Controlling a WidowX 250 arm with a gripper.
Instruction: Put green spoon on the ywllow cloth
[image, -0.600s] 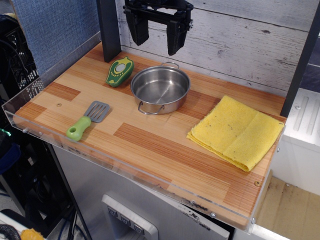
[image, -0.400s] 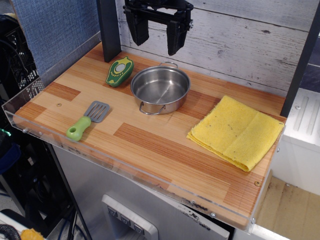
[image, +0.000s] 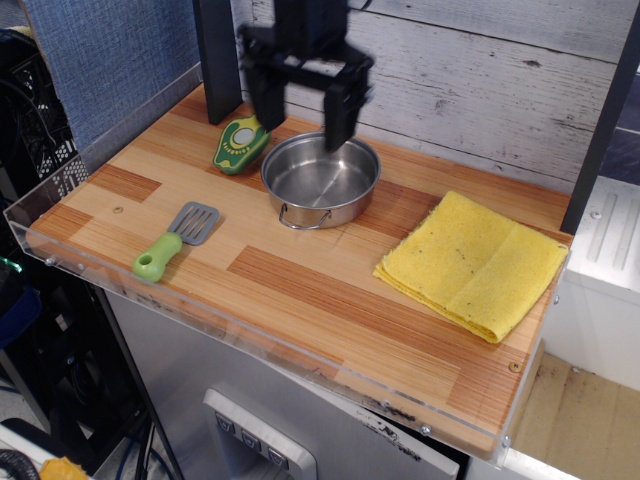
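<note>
The green spoon lies flat near the table's front left, lime handle toward the front edge, grey slotted head toward the pot. The yellow cloth lies folded at the right side of the table, bare on top. My gripper hangs open and empty above the back of the steel pot, well behind and to the right of the spoon. Its image is motion-blurred.
A steel pot stands at the back middle between spoon and cloth. A dark green and yellow avocado toy lies left of the pot. A black post rises at the back left. A clear plastic lip edges the table front.
My gripper has dropped lower and shifted slightly left, from high at the back wall to just above the pot's back rim. Spoon, pot and cloth have not moved.
</note>
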